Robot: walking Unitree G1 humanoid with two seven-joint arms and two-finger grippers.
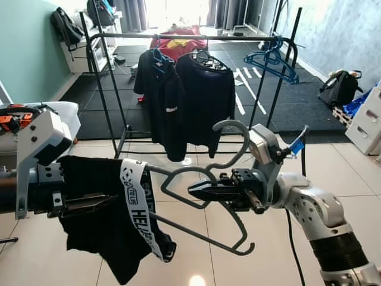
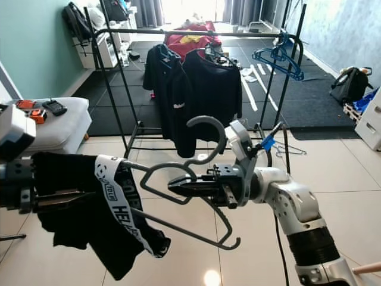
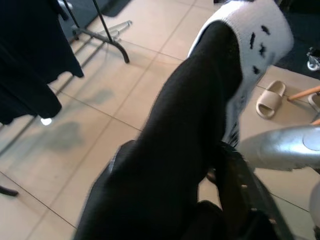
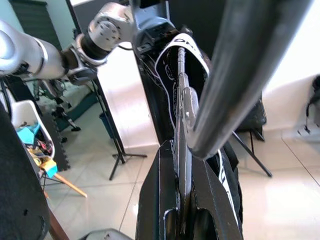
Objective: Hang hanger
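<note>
Nearest the camera, the right gripper [image 1: 205,192], jaws pressed on the wire of the grey hanger [image 1: 229,156] just below its hook, holds it tilted above the tiled floor [image 1: 333,173]. Black shorts with a white lettered waistband [image 1: 138,208] hang with the hanger's end inside the waistband, at the left gripper [image 1: 89,204], whose jaws show in front of the cloth; whether they pinch it cannot be told. Well beyond stands the clothes rack [image 1: 190,37], carrying two dark garments [image 1: 184,101] and a blue hanger [image 1: 271,61]. Risk: the shorts, sitting off-centre, may slide off as the hanger is raised, and the thin wire may twist between the jaws, so the hook misses the rail.
</note>
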